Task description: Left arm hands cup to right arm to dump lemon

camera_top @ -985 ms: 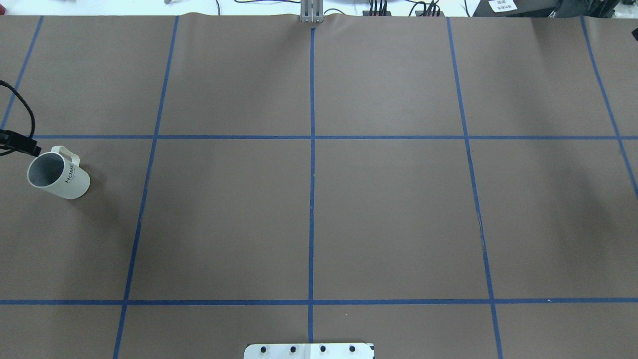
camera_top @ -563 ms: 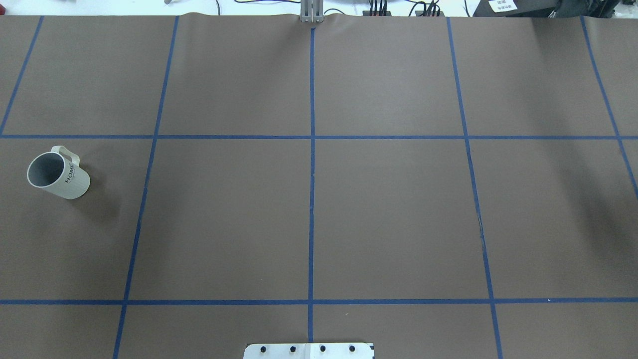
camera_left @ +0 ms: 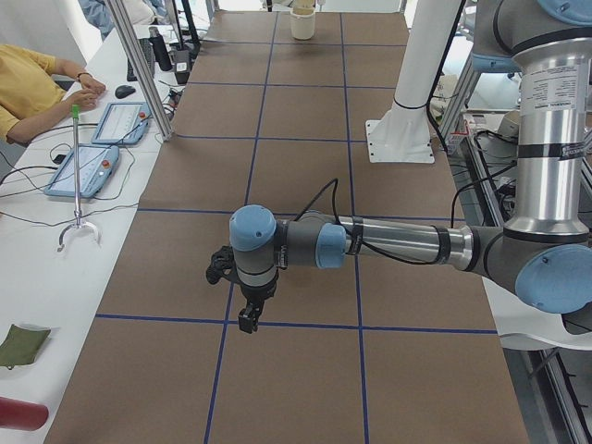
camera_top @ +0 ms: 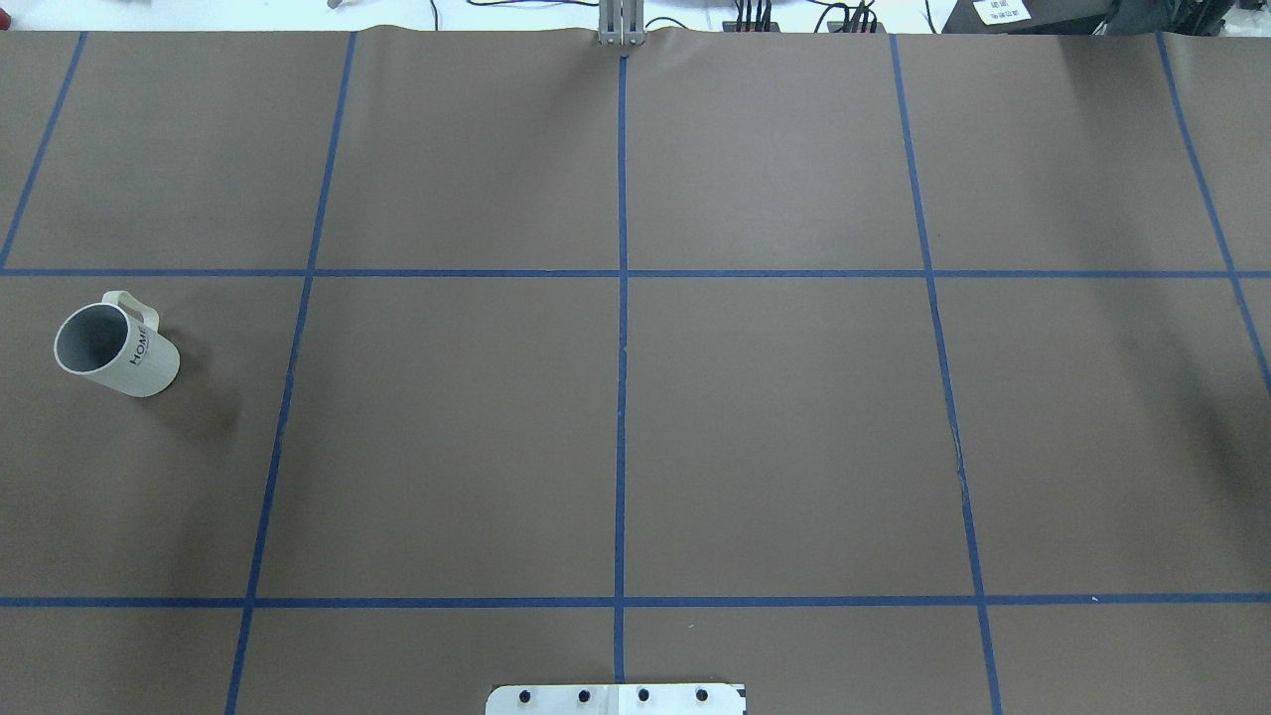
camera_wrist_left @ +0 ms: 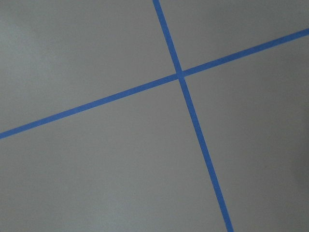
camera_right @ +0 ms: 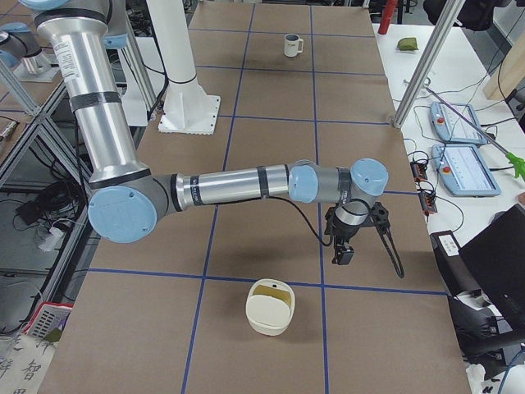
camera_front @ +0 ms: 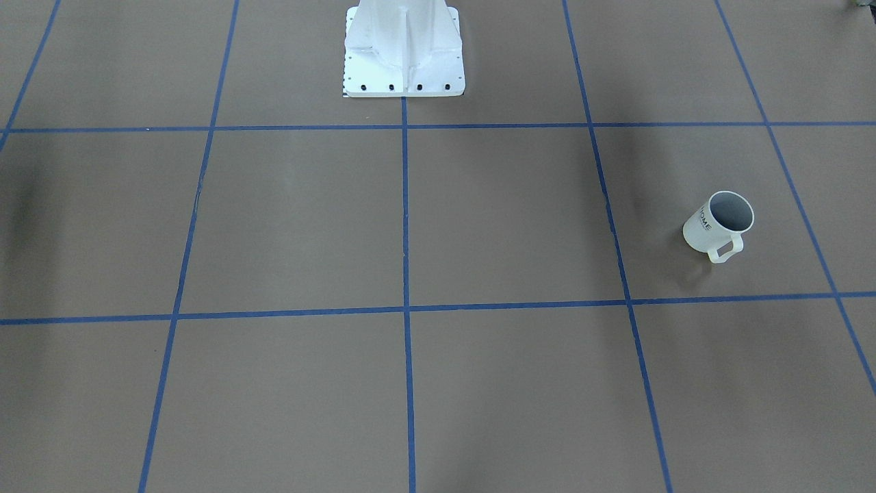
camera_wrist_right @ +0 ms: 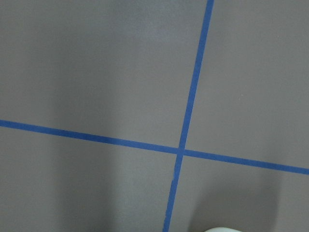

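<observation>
The cup (camera_top: 117, 346) stands upright on the table (camera_top: 794, 417), long axis vertical, mouth up, grey inside. Its handle (camera_top: 139, 303) points away from the robot, toward the operators' side. "HOME" faces the table's middle. It sits far out on the robot's left, in the middle row of squares, off every tape (camera_top: 622, 397) line, with open paper all round it.

The left gripper (camera_left: 247, 316) hangs fingers-down over the table's left end. The right gripper (camera_right: 342, 251) hangs likewise over the right end. Both show only in the side views, so I cannot tell how wide either stands. Each wrist camera sees brown paper and a tape crossing.

Nearest the robot, the white base (camera_top: 616, 698) sits at mid-table. Brown paper with a blue grid covers the whole top. A cream tub (camera_right: 270, 309) stands at the right end, just across a line from the right gripper. Between cup and tub lies bare paper, several squares wide.

At the far edge are a metal post (camera_top: 621, 25) and cables (camera_top: 755, 15). Beyond is a white bench (camera_left: 37, 277) with pendants (camera_left: 88, 171) and a seated person (camera_left: 23, 88).
</observation>
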`<state>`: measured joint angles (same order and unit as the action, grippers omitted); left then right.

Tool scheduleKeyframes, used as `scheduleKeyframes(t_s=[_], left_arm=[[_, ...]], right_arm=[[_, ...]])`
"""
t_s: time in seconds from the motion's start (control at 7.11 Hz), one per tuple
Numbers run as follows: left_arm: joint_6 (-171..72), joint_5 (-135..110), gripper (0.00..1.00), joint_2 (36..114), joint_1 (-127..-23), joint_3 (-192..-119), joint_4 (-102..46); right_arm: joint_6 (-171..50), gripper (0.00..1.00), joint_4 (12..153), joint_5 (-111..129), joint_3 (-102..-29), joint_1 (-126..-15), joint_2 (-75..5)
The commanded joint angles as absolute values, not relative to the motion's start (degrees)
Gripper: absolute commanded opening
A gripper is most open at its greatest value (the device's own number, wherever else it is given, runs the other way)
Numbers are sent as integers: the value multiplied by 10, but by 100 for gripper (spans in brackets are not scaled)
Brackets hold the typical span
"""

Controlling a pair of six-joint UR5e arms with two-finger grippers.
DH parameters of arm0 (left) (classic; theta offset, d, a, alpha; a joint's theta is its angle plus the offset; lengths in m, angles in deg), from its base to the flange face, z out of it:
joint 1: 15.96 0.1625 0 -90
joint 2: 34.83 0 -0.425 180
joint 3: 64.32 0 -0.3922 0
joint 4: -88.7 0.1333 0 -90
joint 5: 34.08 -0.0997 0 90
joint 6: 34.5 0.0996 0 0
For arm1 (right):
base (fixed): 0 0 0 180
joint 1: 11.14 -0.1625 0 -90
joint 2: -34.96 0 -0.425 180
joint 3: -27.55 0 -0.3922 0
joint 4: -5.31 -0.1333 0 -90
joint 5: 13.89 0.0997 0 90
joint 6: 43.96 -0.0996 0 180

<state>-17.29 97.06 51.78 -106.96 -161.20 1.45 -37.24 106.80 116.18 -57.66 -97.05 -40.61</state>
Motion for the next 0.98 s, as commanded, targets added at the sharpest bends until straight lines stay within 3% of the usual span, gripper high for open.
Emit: scheduleKeyframes(t_s=[0.0, 0.84], left_arm=[[-185, 996, 100, 521, -1070, -1600, 18], [-247, 1004, 100, 524, -1071, -1614, 1]], right_arm=[[-373, 100, 1089, 1165, -622, -992, -433], [-380, 100, 1081, 1158, -623, -997, -454]])
